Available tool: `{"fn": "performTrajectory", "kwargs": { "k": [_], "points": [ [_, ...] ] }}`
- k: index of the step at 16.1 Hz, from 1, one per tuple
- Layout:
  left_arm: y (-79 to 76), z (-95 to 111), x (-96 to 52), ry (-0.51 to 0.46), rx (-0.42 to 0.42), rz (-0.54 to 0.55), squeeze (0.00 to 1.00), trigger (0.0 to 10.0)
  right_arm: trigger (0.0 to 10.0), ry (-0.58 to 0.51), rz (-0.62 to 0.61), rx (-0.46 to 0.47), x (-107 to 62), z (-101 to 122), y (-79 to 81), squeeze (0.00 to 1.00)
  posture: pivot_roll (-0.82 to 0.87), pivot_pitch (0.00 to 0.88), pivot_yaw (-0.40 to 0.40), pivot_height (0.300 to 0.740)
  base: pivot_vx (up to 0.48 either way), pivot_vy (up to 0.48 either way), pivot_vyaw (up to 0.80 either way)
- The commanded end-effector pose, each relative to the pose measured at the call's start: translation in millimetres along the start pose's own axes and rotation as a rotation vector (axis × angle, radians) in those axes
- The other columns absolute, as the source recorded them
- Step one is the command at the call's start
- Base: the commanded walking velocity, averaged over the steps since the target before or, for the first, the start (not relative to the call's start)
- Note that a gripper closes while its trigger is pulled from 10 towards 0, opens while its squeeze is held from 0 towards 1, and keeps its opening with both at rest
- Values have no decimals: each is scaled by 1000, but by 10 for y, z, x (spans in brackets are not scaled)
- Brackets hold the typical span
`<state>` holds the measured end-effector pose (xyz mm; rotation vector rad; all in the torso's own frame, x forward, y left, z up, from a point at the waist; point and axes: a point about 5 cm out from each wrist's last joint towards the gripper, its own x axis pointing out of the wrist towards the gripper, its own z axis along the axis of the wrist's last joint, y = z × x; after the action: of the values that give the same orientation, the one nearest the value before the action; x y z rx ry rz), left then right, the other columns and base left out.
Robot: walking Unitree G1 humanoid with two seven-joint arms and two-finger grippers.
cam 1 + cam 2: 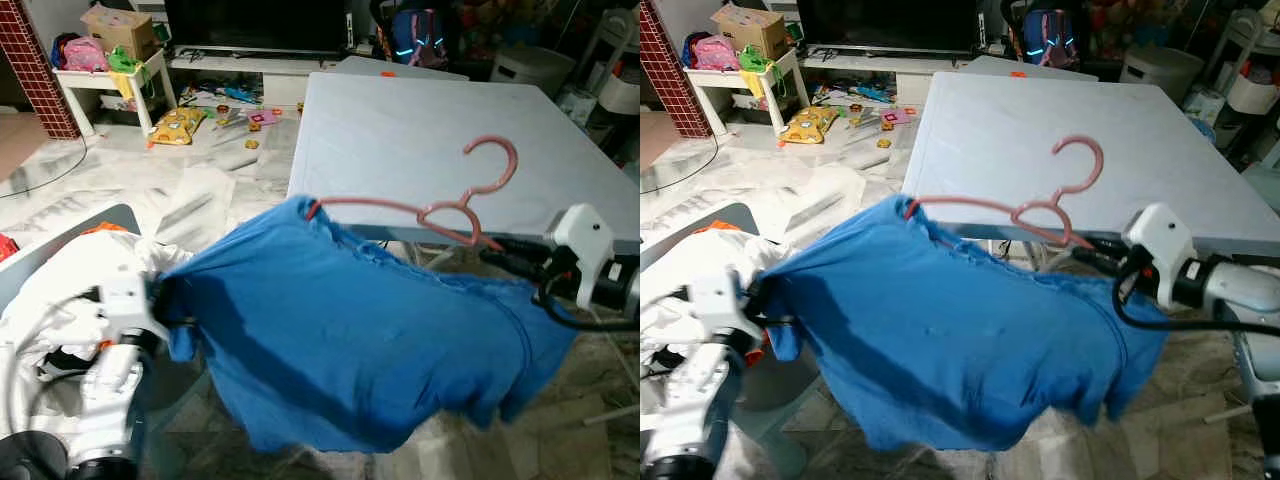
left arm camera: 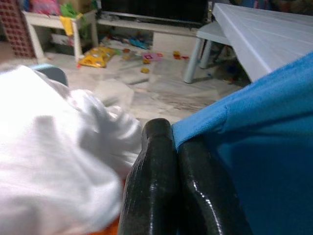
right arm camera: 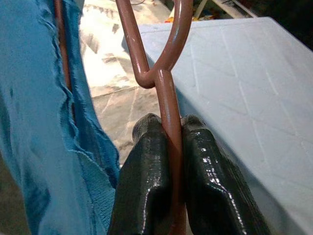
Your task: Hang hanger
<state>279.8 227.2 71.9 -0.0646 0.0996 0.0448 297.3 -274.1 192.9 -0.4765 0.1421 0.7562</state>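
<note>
Right wrist view: the right gripper (image 3: 174, 128) clamps the pink hanger (image 3: 167, 105), whose hook rises just beyond its fingertips. A blue shirt (image 1: 340, 330) stretches from there to the left gripper (image 2: 174, 139), pinched on its edge. Beyond both lies the grey table (image 1: 420, 130).

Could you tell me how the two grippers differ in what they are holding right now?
The left gripper pinches soft cloth, the edge of the blue shirt; the right gripper clamps a rigid rod, the pink hanger. The left sits by white laundry, the right by the grey table. Both are shut.
</note>
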Motion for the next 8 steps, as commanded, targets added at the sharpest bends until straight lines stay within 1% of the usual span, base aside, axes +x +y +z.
{"fn": "performTrajectory", "kwargs": {
  "k": [1, 2, 3, 4, 5, 6, 7, 8],
  "points": [
    [-72, -47, -6, 34, -7, -7, 0, 0, 0, -65, -138, 7, -102, 125, -202, 0, -177, 0, -49, 740, 0, 0, 0],
    [-219, -77, 8, 48, -14, -53, 0, 0, 0, -80, -178, 4, -74, 155, -243, 0, -179, 0, -45, 740, 0, 0, 0],
    [-339, -110, 15, 71, -12, -94, 0, 0, 0, -105, -206, 20, -64, 190, -283, 0, -182, 0, -42, 740, 0, 0, 0],
    [-429, -134, 22, 88, 8, -127, 0, 0, 0, -115, -205, 17, -62, 212, -296, 0, -187, 0, -36, 740, 0, 0, 0],
    [-456, -105, 41, 70, 38, -140, 0, 0, 0, -90, -174, -21, -57, 201, -267, 0, -188, 0, -34, 740, 0, 0, 0],
    [-468, -5, 80, 21, 57, -146, 0, 0, 0, -44, -97, -104, -44, 178, -175, 0, -191, 0, -31, 740, 0, 0, 0],
    [-476, 118, 127, -29, 69, -153, 0, 0, 0, -1, 15, -196, -38, 155, -41, 0, -192, 0, -30, 740, 0, 0, 0],
    [-465, 333, 195, -115, 87, -141, 0, 0, 0, 63, 146, -302, -35, 114, 118, 0, -194, 0, -30, 740, 0, 0, 0]
  ]
}}
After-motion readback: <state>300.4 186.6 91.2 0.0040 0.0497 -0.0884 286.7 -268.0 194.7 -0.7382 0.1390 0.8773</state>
